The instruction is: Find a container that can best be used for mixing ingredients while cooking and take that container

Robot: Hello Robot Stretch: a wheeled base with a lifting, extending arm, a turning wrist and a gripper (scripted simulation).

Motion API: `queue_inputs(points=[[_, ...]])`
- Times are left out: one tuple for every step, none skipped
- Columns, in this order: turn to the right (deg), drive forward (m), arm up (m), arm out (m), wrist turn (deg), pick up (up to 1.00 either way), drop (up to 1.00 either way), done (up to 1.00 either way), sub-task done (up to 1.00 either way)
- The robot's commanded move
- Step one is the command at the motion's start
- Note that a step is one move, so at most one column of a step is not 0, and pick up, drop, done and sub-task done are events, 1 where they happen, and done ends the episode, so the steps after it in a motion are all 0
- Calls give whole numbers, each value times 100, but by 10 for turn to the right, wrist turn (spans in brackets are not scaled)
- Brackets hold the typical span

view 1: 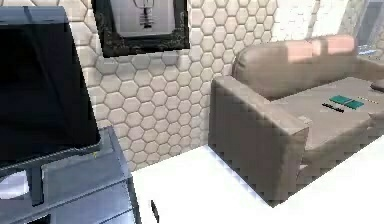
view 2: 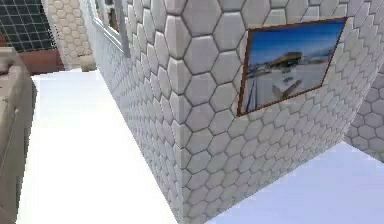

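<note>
you're at the search step: sofa [view 1: 290, 110] at the forward view's right, tv [view 1: 35, 85] at its left, tiled wall [view 1: 170, 100] between. where the mixing bowl is, and the gripper's state, you cannot tell. next, drive on and look elsewhere.

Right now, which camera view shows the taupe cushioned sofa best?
The forward view: the taupe cushioned sofa shows its arm, seat and back there. The arm side view has a brown strip at its left edge, possibly that sofa.
</note>
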Motion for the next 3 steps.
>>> queue_inputs(points=[[450, 0, 0, 0, 0, 0, 0, 0, 0], [450, 0, 0, 0, 0, 0, 0, 0, 0], [450, 0, 0, 0, 0, 0, 0, 0, 0]])
